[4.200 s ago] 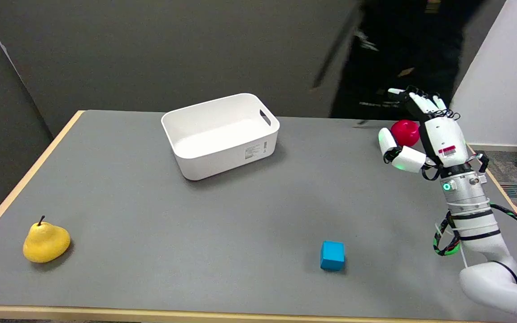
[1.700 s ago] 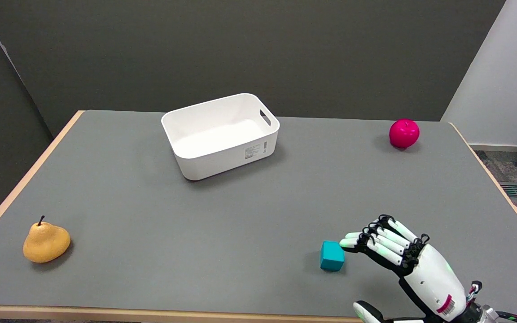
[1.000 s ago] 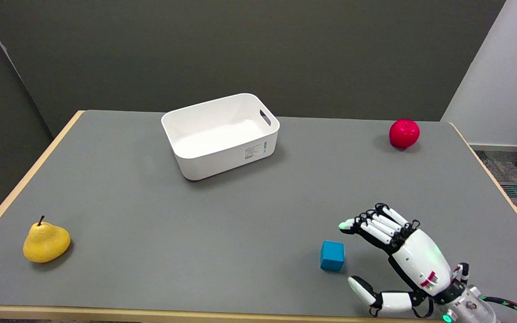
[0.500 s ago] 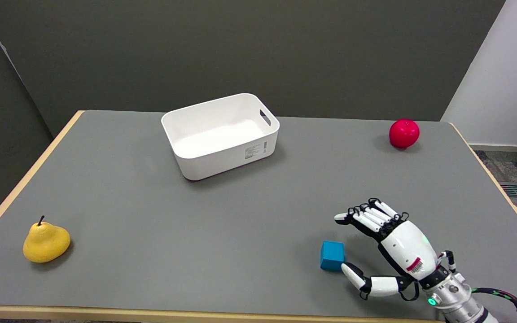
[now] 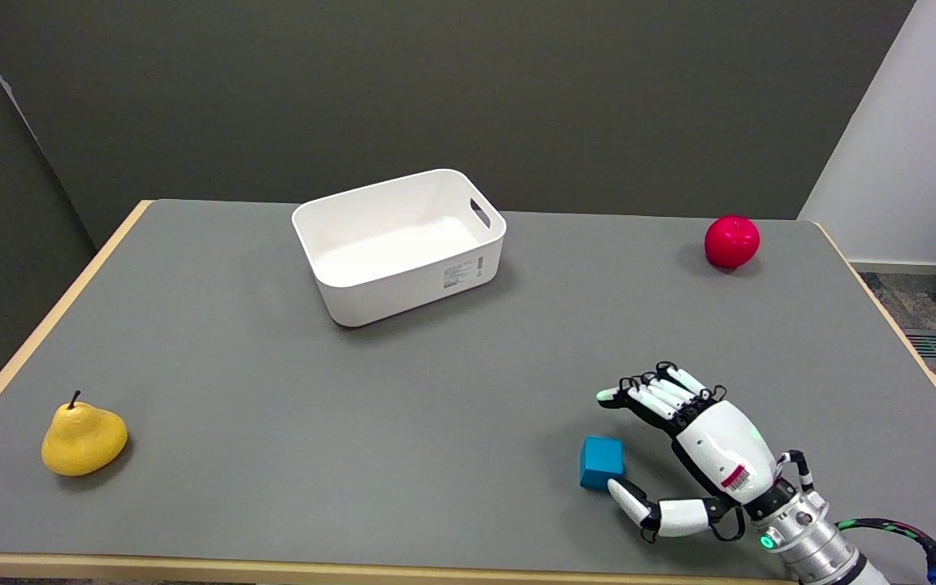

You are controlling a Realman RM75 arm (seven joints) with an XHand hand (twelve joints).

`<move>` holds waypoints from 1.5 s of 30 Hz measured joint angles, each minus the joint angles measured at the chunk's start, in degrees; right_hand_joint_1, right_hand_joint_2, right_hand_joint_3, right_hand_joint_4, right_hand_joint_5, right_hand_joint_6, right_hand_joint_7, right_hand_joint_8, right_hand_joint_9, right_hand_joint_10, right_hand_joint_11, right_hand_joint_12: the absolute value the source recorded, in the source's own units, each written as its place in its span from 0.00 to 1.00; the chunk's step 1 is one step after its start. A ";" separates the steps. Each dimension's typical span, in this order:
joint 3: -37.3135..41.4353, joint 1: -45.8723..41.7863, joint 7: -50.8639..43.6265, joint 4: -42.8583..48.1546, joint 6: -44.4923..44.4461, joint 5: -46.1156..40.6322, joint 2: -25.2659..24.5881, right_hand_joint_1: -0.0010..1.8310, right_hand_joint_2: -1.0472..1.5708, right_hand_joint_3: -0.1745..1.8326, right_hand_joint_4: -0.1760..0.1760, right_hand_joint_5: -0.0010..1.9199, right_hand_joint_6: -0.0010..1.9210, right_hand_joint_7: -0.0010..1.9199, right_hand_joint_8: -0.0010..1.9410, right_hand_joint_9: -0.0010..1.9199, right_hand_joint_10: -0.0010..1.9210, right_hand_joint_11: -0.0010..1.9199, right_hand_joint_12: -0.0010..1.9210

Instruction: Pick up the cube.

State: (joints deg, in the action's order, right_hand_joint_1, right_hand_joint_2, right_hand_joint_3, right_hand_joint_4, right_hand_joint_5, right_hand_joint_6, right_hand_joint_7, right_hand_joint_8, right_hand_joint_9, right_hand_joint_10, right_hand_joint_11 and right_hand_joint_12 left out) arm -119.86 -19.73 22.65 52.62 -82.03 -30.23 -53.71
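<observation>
The blue cube [image 5: 601, 462] sits on the grey table [image 5: 273, 390] near its near right edge. The right hand [image 5: 699, 451] is spread wide around it, holding nothing: fingers [image 5: 647, 398] reach past its far side, and the thumb tip lies at its near right corner.

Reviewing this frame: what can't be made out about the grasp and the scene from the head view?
- Whether the right hand touches the cube: its thumb tip lies at the cube's lower right corner, contact unclear.
- Label on the white bin: too small to read.
- Right arm past the wrist: cut off by the lower right edge.
</observation>
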 measured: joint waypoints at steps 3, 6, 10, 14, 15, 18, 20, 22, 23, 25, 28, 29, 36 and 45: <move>-0.01 -0.09 -0.04 0.16 0.20 0.13 -0.14 0.27 0.64 0.53 0.57 0.20 0.37 0.27 0.30 0.24 0.54 0.10 0.72; -0.05 -0.23 -0.08 0.30 0.35 0.19 -0.25 0.27 0.64 0.53 0.56 0.20 0.38 0.27 0.30 0.23 0.54 0.10 0.73; -0.07 -0.37 -0.12 0.49 0.49 0.31 -0.36 0.28 0.64 0.53 0.56 0.21 0.39 0.27 0.30 0.23 0.54 0.10 0.73; -0.09 -0.36 -0.14 0.63 0.73 0.35 -0.45 0.28 0.64 0.53 0.55 0.21 0.40 0.27 0.30 0.23 0.54 0.10 0.73; -0.10 -0.34 -0.15 0.64 0.81 0.35 -0.46 0.28 0.64 0.53 0.55 0.21 0.40 0.27 0.30 0.24 0.54 0.10 0.73; -0.11 -0.20 -0.14 0.74 1.00 0.39 -0.50 0.26 0.64 0.55 0.54 0.21 0.40 0.27 0.31 0.24 0.53 0.11 0.71; -0.13 -0.13 -0.13 0.79 1.15 0.49 -0.52 0.25 0.64 0.55 0.54 0.22 0.40 0.27 0.31 0.24 0.52 0.12 0.70; -0.14 -0.01 -0.09 0.83 1.39 0.62 -0.54 0.25 0.64 0.55 0.53 0.22 0.40 0.27 0.31 0.24 0.52 0.12 0.71; -0.15 0.02 -0.07 0.85 1.50 0.66 -0.55 0.25 0.64 0.55 0.53 0.22 0.40 0.27 0.31 0.24 0.52 0.12 0.71; -0.16 0.11 -0.04 0.88 1.76 0.79 -0.56 0.25 0.64 0.55 0.54 0.22 0.40 0.27 0.31 0.24 0.52 0.12 0.71; -0.19 0.26 0.01 0.97 2.15 0.87 -0.57 0.25 0.64 0.55 0.53 0.22 0.41 0.27 0.31 0.24 0.52 0.12 0.71; -0.21 0.32 0.03 1.02 2.31 0.93 -0.57 0.25 0.64 0.55 0.53 0.22 0.41 0.27 0.31 0.24 0.52 0.12 0.71; -0.34 0.62 0.09 1.39 3.31 1.36 -0.59 0.30 0.64 0.53 0.54 0.22 0.44 0.27 0.31 0.24 0.55 0.11 0.73; -0.38 0.82 0.06 1.88 4.01 1.70 -0.58 0.43 0.71 0.46 0.65 0.31 0.67 0.31 0.37 0.26 0.57 0.12 0.74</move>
State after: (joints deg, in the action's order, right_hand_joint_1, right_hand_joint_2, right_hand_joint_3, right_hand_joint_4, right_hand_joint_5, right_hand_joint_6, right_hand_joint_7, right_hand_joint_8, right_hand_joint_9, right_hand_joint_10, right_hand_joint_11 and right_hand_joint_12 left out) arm -120.24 -18.91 22.71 54.49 -78.03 -28.54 -54.29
